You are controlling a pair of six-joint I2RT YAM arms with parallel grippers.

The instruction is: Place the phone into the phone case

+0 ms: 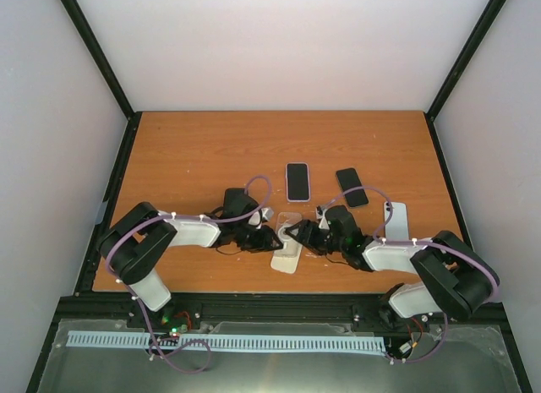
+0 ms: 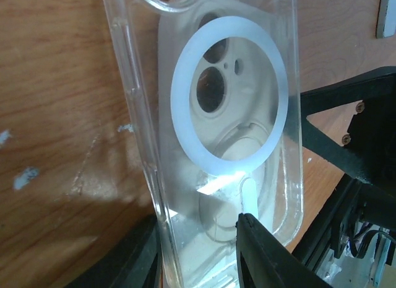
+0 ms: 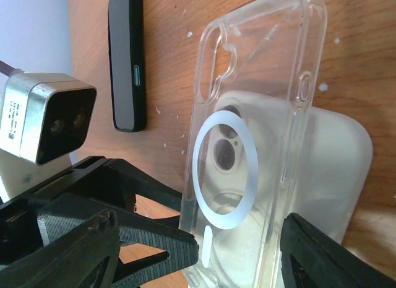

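A clear phone case [image 1: 289, 224] with a white ring stands tilted over a white phone [image 1: 286, 259] that lies back up on the table. In the left wrist view the case [image 2: 133, 102] has its lower part between my left gripper's fingers: one outside the side wall, the other [image 2: 260, 251] on the inner face. My left gripper [image 2: 198, 220] [image 1: 275, 237] is part open around it. My right gripper [image 3: 199, 218] [image 1: 297, 232] is open around the case [image 3: 260, 65]. Its right finger [image 3: 328, 257] is at the case's edge. The phone [image 3: 340, 152] lies behind the case.
A phone with a light rim [image 1: 297, 182], a black phone [image 1: 352, 188] and a white phone or case [image 1: 396, 220] lie behind and to the right of the grippers. A dark phone [image 3: 127, 59] shows in the right wrist view. Both arms meet near the table's front edge.
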